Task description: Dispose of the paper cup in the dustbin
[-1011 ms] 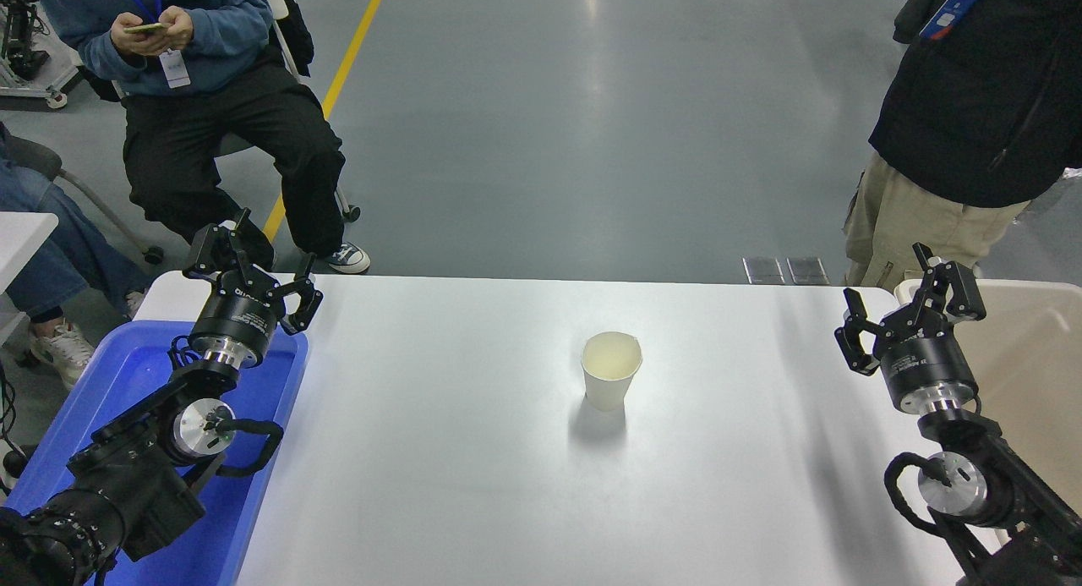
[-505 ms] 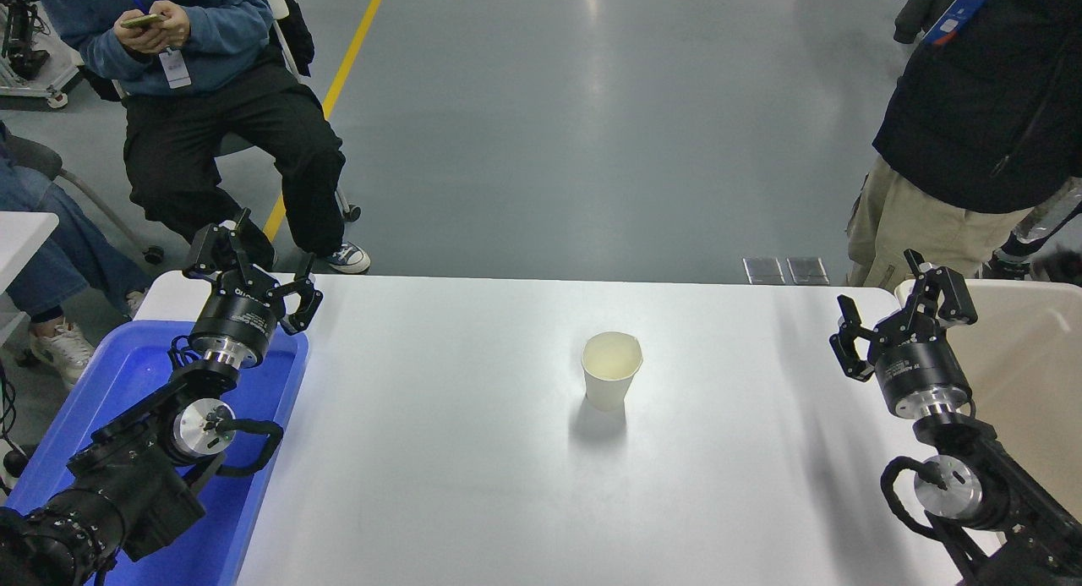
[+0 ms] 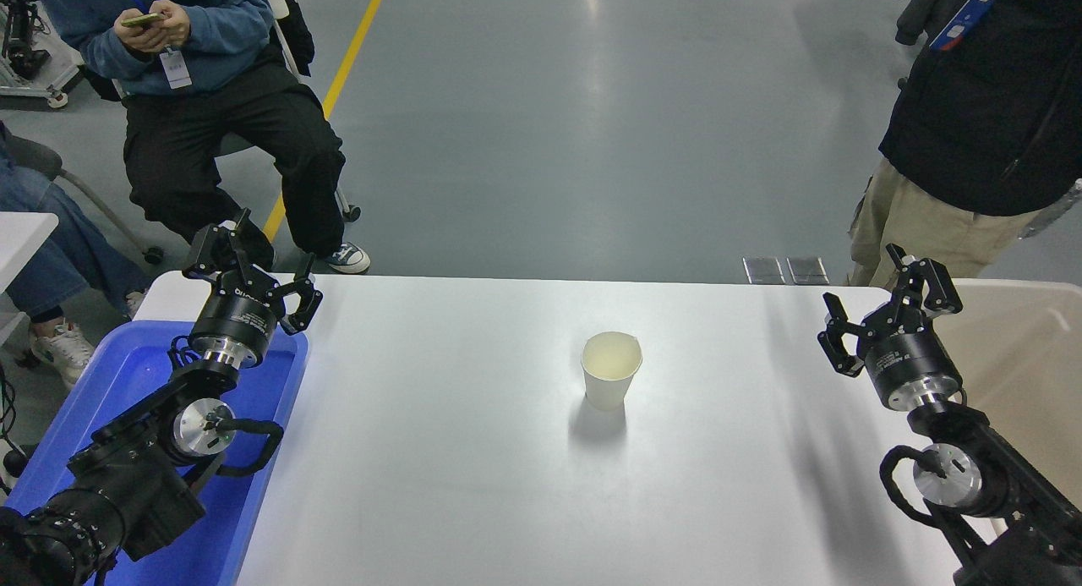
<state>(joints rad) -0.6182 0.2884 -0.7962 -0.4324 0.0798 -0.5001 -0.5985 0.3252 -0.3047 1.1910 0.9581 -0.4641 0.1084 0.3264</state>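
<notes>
Shifting inward from its position of a second ago, the right gripper (image 3: pixel 888 315) now hovers over the table's right end, its black fingers spread and holding nothing; this small displacement toward the centre suggests that the approach to the paper cup (image 3: pixel 611 380) has begun, with grasping not yet attempted. The cup stands upright on the white table (image 3: pixel 439 484), well apart from the gripper on its left side and slightly nearer the robot, unmoved. It is a small tapered white vessel with a rolled rim and pale cream interior, probably light and easily crushed. The dustbin (image 3: pixel 1035 349), a large beige plastic container with thick rim, lies just beside the gripper on its right. The left gripper (image 3: pixel 254 269), also spread, remains parked above a glossy blue tray (image 3: pixel 127 375).
</notes>
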